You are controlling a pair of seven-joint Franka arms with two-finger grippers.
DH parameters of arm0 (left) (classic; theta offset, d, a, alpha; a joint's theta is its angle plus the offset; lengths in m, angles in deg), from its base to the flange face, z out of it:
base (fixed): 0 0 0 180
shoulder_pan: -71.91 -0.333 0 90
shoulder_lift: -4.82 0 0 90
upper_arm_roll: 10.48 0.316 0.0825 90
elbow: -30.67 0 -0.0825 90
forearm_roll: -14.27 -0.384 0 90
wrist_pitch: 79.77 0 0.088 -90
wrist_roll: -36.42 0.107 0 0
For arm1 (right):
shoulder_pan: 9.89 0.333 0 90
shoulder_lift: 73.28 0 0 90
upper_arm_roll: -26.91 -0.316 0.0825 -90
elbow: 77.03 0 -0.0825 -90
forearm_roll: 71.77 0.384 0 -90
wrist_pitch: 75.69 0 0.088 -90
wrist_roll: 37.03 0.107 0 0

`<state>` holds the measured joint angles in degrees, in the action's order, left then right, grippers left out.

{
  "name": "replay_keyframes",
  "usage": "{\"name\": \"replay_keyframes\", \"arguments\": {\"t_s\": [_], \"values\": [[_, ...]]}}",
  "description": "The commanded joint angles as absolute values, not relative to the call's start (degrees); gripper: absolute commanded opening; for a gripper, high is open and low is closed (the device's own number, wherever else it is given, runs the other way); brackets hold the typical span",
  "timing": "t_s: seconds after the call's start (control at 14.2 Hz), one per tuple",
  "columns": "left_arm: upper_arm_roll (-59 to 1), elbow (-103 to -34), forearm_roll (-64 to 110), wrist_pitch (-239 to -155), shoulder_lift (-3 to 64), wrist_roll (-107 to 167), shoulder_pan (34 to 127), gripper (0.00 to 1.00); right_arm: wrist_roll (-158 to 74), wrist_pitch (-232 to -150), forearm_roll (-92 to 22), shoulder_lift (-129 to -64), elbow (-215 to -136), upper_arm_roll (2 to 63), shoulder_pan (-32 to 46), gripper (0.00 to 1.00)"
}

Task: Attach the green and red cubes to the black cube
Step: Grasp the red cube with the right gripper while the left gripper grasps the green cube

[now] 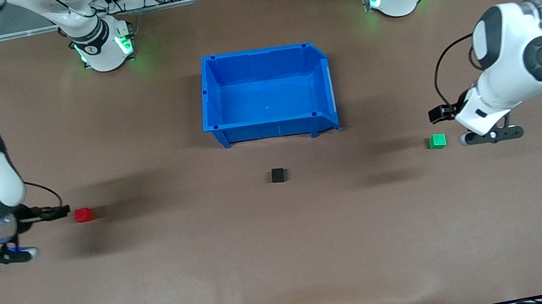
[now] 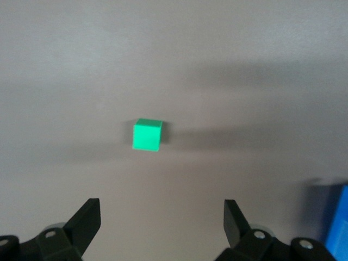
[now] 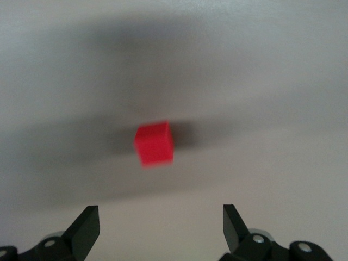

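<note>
Evidently nothing is attached: green cube (image 1: 437, 141), red cube (image 1: 83, 215) and black cube (image 1: 278, 175) lie well apart. Left gripper (image 2: 162, 222) and right gripper (image 3: 161, 220) hang wide, empty.

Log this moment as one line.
left gripper: open, by green cube | right gripper: open, by red cube | black cube: untouched, on table between them | attached: none

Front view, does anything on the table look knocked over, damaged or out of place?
Nothing stands out. The red cube, black cube and green cube sit flat and apart in a row, the blue bin upright.
</note>
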<state>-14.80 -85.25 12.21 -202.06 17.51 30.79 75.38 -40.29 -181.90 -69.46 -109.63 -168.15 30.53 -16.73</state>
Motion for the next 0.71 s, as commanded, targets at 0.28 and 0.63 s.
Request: {"name": "replay_keyframes", "arguments": {"t_s": [0.28,0.63], "values": [[-14.8,-89.2,11.7,-214.2,25.2,31.1,74.6,1.0,-40.5,-189.4,-68.1,-116.6,-166.4,29.1,-15.9,0.85],[-14.8,-87.6,6.0,-219.2,31.0,31.1,73.1,1.0,-40.6,-188.3,-68.3,-117.0,-167.4,28.9,-15.5,0.36]]}}
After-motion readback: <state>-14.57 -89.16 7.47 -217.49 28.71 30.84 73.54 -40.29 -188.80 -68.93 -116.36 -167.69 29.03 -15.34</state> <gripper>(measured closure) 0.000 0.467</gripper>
